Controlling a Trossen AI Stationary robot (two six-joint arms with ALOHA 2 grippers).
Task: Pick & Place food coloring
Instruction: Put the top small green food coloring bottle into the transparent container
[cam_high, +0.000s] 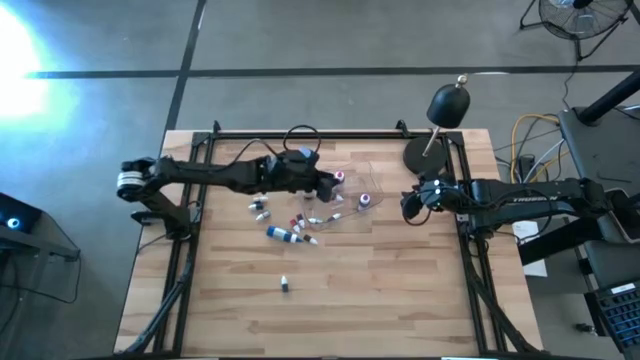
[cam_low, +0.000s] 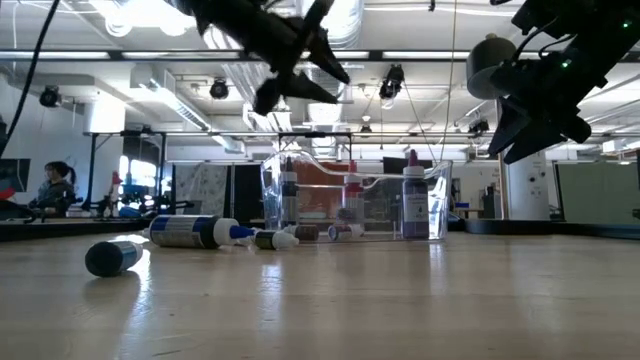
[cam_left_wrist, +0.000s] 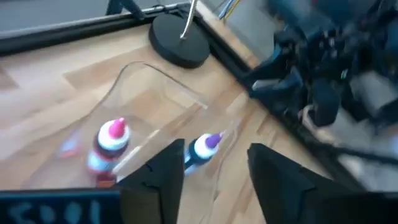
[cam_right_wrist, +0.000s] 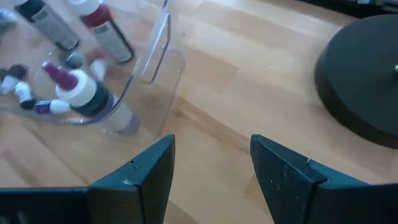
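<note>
Several tiny food coloring bottles lie on their sides on the wooden table left of the clear tray (cam_high: 352, 192), such as a blue one (cam_high: 284, 234), a small one (cam_high: 260, 207) and a lone one (cam_high: 285, 285) nearer the front. Inside the tray, a pink-capped bottle (cam_left_wrist: 112, 140) and a purple-capped bottle (cam_left_wrist: 205, 146) stand upright. In the low view, three bottles show upright in the tray (cam_low: 413, 200). My left gripper (cam_high: 327, 185) hovers open above the tray's left side. My right gripper (cam_high: 410, 205) hangs open in the air to the right of the tray.
A black lamp stands on its round base (cam_high: 425, 155) at the far right of the table, with its dome head (cam_high: 448, 104) above, close behind my right gripper. A black frame rail (cam_high: 300, 133) runs along the table edges. Bare wood (cam_high: 380, 290) lies toward the near edge.
</note>
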